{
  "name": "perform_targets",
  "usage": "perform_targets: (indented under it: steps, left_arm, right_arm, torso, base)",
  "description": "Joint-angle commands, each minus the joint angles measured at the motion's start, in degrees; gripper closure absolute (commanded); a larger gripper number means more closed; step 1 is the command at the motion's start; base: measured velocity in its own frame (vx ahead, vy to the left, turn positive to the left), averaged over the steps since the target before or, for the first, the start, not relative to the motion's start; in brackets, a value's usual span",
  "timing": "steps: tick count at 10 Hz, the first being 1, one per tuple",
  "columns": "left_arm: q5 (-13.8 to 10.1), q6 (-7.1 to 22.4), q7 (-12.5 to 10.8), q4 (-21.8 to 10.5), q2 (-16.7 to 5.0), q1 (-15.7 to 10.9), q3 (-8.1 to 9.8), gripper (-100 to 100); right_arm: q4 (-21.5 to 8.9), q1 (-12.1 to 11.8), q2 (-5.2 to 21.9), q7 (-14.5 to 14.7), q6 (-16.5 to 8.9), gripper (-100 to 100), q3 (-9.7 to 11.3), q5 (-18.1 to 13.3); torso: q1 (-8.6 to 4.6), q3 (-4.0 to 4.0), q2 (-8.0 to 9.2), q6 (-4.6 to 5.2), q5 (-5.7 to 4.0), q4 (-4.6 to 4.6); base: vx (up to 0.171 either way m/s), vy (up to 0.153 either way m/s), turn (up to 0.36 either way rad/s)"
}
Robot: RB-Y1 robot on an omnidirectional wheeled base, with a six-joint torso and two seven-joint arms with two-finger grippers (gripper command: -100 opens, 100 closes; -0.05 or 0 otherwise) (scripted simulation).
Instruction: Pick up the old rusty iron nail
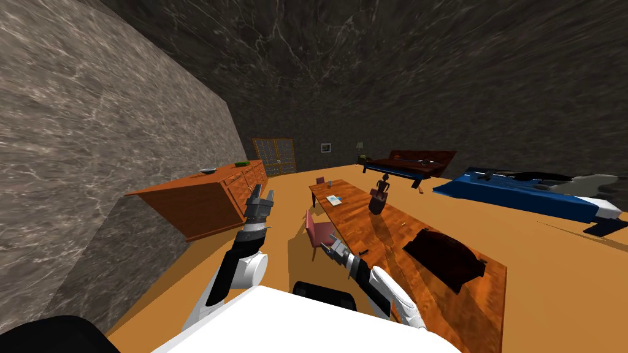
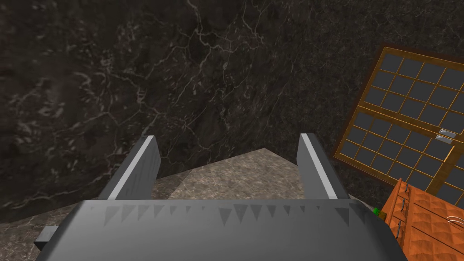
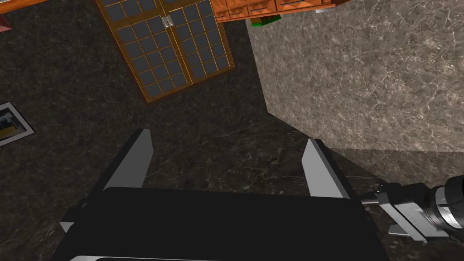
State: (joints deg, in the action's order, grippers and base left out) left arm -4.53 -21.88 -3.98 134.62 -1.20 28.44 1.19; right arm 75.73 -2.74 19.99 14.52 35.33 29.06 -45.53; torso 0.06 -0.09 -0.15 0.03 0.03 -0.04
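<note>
A long brown wooden table (image 1: 392, 236) runs away from me on the right. On it stand a dark figurine (image 1: 378, 199), a flat book (image 1: 334, 199) and a dark bag (image 1: 444, 252). A short thin dark thing (image 1: 363, 252) lies near the table's near edge; it is too small to name. My right gripper (image 1: 325, 244) (image 3: 229, 158) hangs open just left of that edge, pointing up at the walls. The left gripper (image 1: 260, 197) (image 2: 226, 158) is raised over the floor, open and holding nothing.
A red chair (image 1: 319, 231) stands by the table beside my right hand. A wooden sideboard (image 1: 202, 196) lines the left wall, with a glass-paned double door in the far wall. A blue bed (image 1: 521, 190) and a dark red bed (image 1: 411, 162) stand at the right.
</note>
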Motion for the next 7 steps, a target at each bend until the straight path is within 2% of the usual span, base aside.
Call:
perform_targets:
  steps: [1, 2, 3, 4, 5, 6, 7]
  left_arm:
    - [0.0, 0.0, 0.0, 0.0, 0.0, 0.0, 0.00, 0]
    - [0.0, 0.0, 0.0, 0.0, 0.0, 0.0, 0.00, 0]
    - [0.0, 0.0, 0.0, 0.0, 0.0, 0.0, 0.00, 0]
    - [0.0, 0.0, 0.0, 0.0, 0.0, 0.0, 0.00, 0]
    - [0.0, 0.0, 0.0, 0.0, 0.0, 0.0, 0.00, 0]
    - [0.0, 0.0, 0.0, 0.0, 0.0, 0.0, 0.01, 0]
    - [0.0, 0.0, 0.0, 0.0, 0.0, 0.0, 0.00, 0]
  right_arm:
    - [-1.8, 0.8, 0.7, -0.1, -0.1, -100, 1.1, -2.4]
    - [-4.6, 2.3, 1.8, 0.3, 0.0, -100, 3.1, -4.2]
    - [-5.0, 2.3, 1.8, 0.3, 0.0, -100, 3.1, -5.7]
    - [-7.6, 3.7, 2.8, 0.6, 0.1, -100, 5.2, -7.3]
    - [-8.3, 3.7, 2.8, 0.6, 0.1, -100, 5.2, -8.9]
    - [-10.1, 5.2, 3.8, 0.9, 0.1, -100, 7.3, -10.9]
    - [-11.1, 5.2, 3.8, 0.9, 0.1, -100, 7.3, -12.2]
  torso:
    - [0.00, 0.00, 0.00, 0.00, 0.00, 0.00]
    - [-0.02, 0.01, 0.02, 0.03, 0.00, 0.00]
    - [-0.03, -0.01, -0.01, 0.01, -0.01, 0.00]
    - [-0.03, 0.00, 0.00, 0.03, -0.01, 0.00]
    - [-0.02, -0.02, -0.03, 0.01, -0.01, -0.01]
    - [-0.03, 0.00, 0.00, 0.03, -0.01, 0.00]
    - [-0.06, 0.00, 0.00, 0.01, -0.01, 0.00]
  base:
    - [0.039, 0.003, 0.080]
    - [0.048, 0.002, 0.131]
    - [0.046, -0.001, 0.080]
    - [0.054, 0.000, 0.125]
    - [0.044, -0.004, 0.073]
    - [0.046, -0.008, 0.164]
    - [0.042, -0.007, 0.064]
